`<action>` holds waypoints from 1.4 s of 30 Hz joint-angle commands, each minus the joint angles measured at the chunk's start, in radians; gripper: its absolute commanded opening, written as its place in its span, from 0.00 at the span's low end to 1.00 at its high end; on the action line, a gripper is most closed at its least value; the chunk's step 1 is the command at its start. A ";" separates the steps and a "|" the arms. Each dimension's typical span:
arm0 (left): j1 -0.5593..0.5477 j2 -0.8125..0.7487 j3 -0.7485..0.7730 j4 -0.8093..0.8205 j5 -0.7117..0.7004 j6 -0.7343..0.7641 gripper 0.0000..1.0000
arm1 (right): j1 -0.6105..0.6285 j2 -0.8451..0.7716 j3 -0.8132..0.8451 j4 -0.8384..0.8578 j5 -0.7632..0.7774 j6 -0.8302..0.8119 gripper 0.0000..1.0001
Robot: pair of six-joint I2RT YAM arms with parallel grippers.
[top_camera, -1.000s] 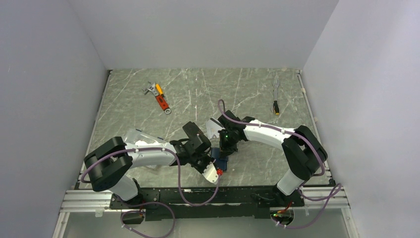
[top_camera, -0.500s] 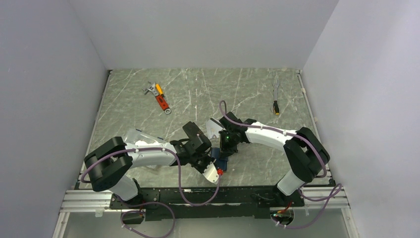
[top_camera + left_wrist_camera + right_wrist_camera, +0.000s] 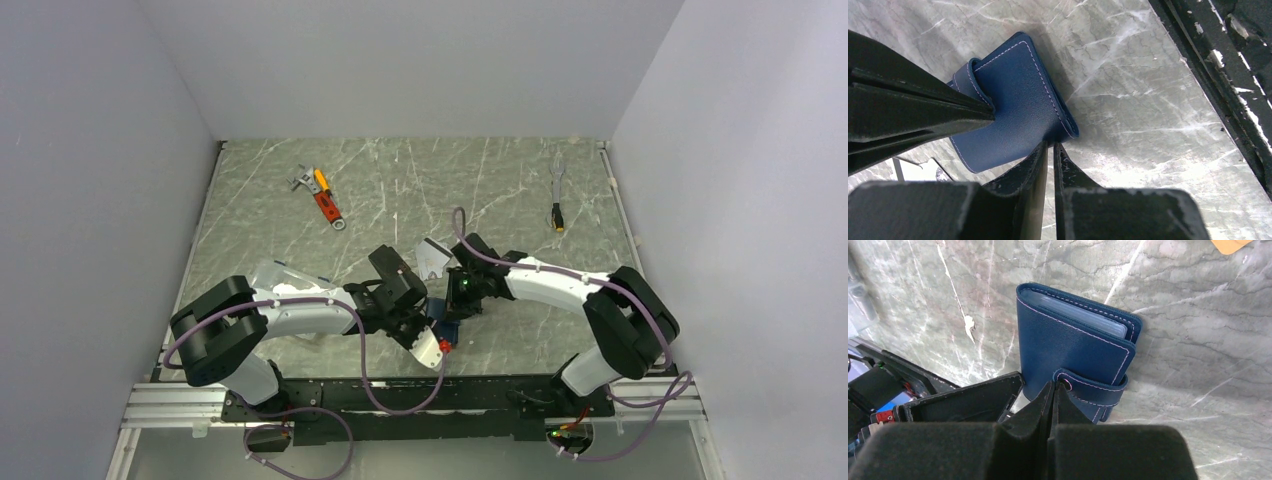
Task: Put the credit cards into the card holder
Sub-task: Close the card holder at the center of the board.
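Holder (image 3: 1073,345), folded, is laid on the bench (image 3: 400,190) near its front edge, between the two arms. The right end effector (image 3: 1054,390) is closed, with its tips set at the snap tab (image 3: 1088,387). The fingers of the left end effector (image 3: 1050,150) are held nearly together at the holder's edge; whether that edge is pinched cannot be told.

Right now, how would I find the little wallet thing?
Look at the grey table, near its front edge where the two arms meet. The card holder sits between them: dark blue, folded, with a snap tab, unlike the pale card beyond it.
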 commanded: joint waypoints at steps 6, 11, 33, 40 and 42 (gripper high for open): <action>0.024 -0.023 0.053 -0.029 -0.015 -0.042 0.15 | -0.004 -0.023 -0.152 -0.020 0.050 0.044 0.00; 0.052 -0.040 0.059 -0.052 -0.006 -0.056 0.15 | -0.019 -0.054 -0.270 0.054 0.087 0.091 0.00; 0.835 -0.394 0.302 -0.520 0.342 -0.299 0.99 | -0.043 -0.026 -0.393 0.196 0.212 0.134 0.02; 1.178 -0.403 0.362 -0.535 0.377 -0.536 0.99 | -0.039 -0.074 -0.333 0.150 0.251 0.064 0.13; 1.234 -0.359 0.366 -0.566 0.414 -0.527 0.99 | -0.039 -0.115 -0.305 0.134 0.258 0.043 0.29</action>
